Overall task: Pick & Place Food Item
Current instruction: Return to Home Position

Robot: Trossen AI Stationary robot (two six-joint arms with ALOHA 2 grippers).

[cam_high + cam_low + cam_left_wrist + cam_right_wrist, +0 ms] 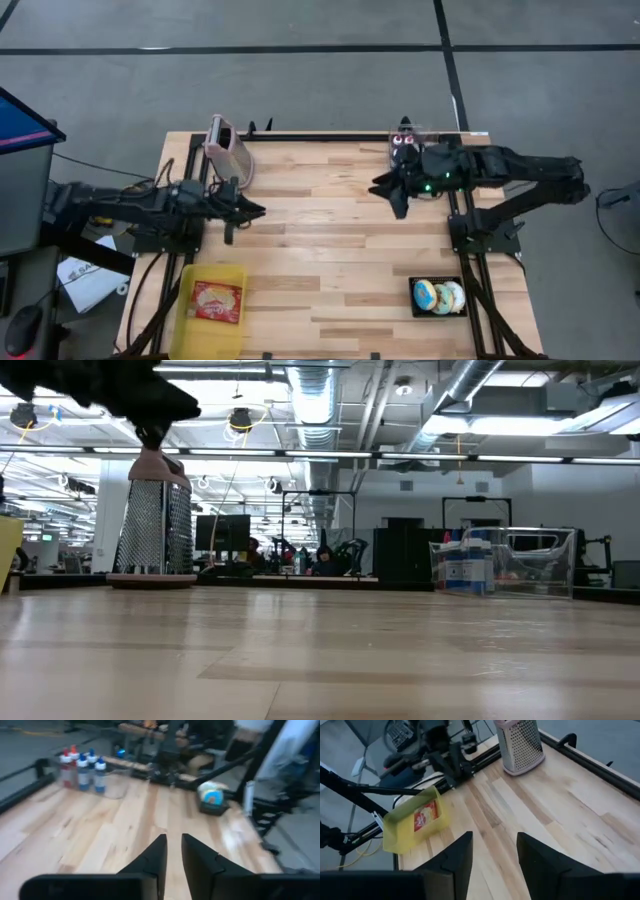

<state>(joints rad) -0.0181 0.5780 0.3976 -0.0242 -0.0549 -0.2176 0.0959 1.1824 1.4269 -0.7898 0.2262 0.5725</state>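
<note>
— Where do we find the food coloring bottles [82, 769]?

— We see them standing upright together inside the transparent bin [540, 565]. It sits at the far edge of the table [330, 250], just beside the right pincer [388, 195]. From the left pincer [255, 210] it is well ahead, across the wood.

— And how do our pincers stand?

— The right one hangs over the wood with its fingers moderately wide and nothing between them. The left one shows only a narrow slit between its fingers, and it too is empty.

— What else do we have near them?

— A grater [228, 150] stands just beside the left pincer, on its far-edge side. A yellow bin [185, 300] holding a red packet [217, 300] lies behind that pincer, toward the near edge. A black tray [412, 283] of round treats [438, 297] sits well apart from the right pincer, also toward the near edge.
</note>
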